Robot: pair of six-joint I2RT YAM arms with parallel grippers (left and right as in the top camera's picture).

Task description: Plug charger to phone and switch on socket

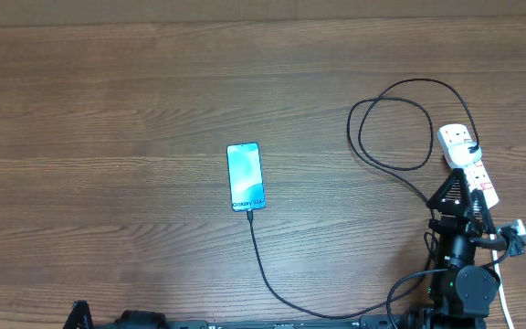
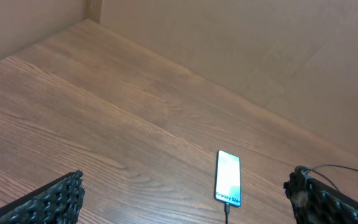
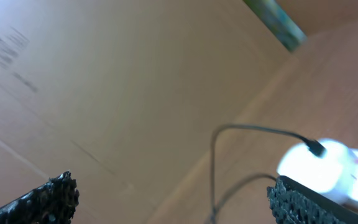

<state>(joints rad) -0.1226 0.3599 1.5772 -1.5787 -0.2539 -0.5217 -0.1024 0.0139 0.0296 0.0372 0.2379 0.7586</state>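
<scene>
White plastic is where the action sits: the socket (image 1: pixel 452 137) lies at the right of the bench (image 1: pixel 108 137), and the right arm is reaching over its near end. The right pincer (image 3: pixel 169 193) is spread wide and gripping nothing. Its wrist view shows the strip as a pale blur just beyond the right-hand finger.

The phone (image 1: pixel 246 176) lies mid-bench with its screen lit. The charger (image 1: pixel 261 265) runs from its near edge towards us, and the connector looks seated (though from this height I wouldn't swear to how deep). Over at near left, the left pincer (image 2: pixel 184 186) is also splayed open and empty, well apart from everything.

So by my read, the switch is what's left, and here's the danger. I can't make out the switch itself, because the arm covers that end from above and the wrist picture is smeared. A poke made on that view could land on the black plug (image 1: pixel 471 149) or on bare casing.

The strip looks light and nothing pins it down. A push with any sideways lean could skate it along the wood. The cable has loops of slack, but a long slide might drag it and tug the tip out of the phone. And with the fingers this wide, one may snag the cable loop on the way down.
</scene>
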